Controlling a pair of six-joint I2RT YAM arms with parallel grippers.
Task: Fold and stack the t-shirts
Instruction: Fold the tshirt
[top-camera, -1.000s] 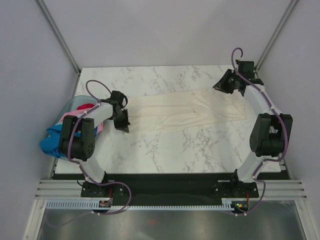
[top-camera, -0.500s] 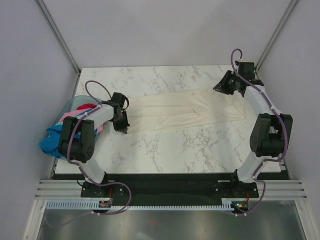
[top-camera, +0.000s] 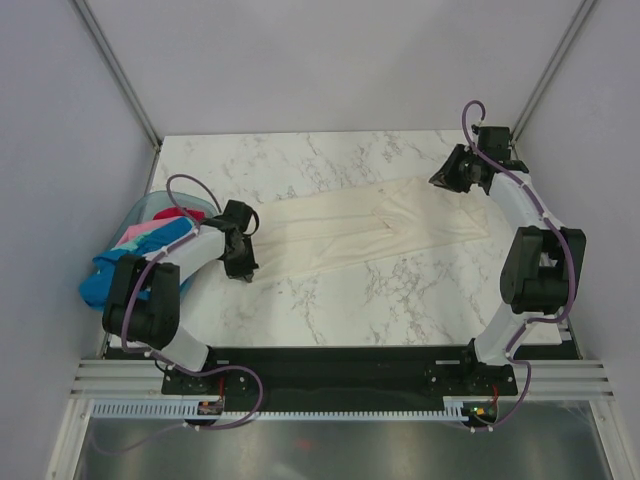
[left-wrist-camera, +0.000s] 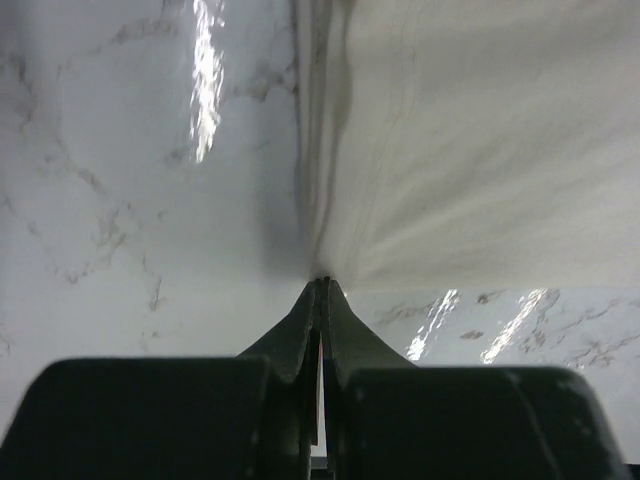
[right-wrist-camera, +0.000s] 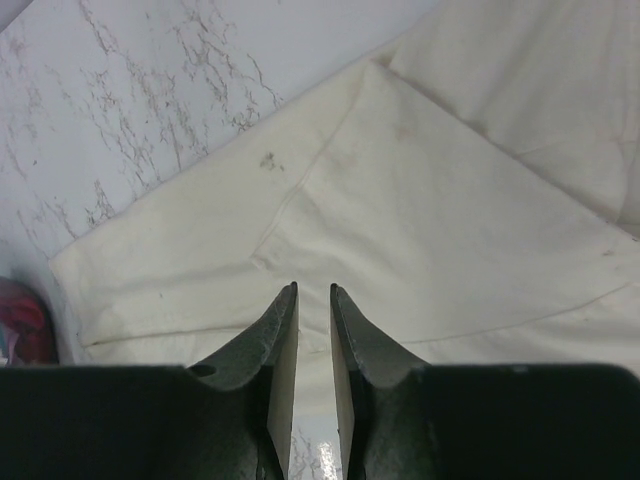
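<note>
A cream-white t-shirt (top-camera: 350, 232), folded into a long band, lies across the middle of the marble table (top-camera: 330, 300). My left gripper (top-camera: 245, 268) is shut on the shirt's left end, low at the table. The left wrist view shows the jaws (left-wrist-camera: 322, 282) pinched on the edge of the cloth (left-wrist-camera: 480, 140). My right gripper (top-camera: 441, 180) hovers over the shirt's far right corner. In the right wrist view its jaws (right-wrist-camera: 314, 290) stand a narrow gap apart with nothing between them, above the cloth (right-wrist-camera: 400, 200).
A pale blue basket (top-camera: 140, 208) stands at the table's left edge, holding pink, red and teal shirts (top-camera: 150, 235). A bright blue shirt (top-camera: 100, 285) hangs over its near side. Grey walls close in the left, right and back.
My left gripper has slid a little toward the near edge with the shirt's left end in it, and the band has skewed slightly. The right gripper has hardly moved.
</note>
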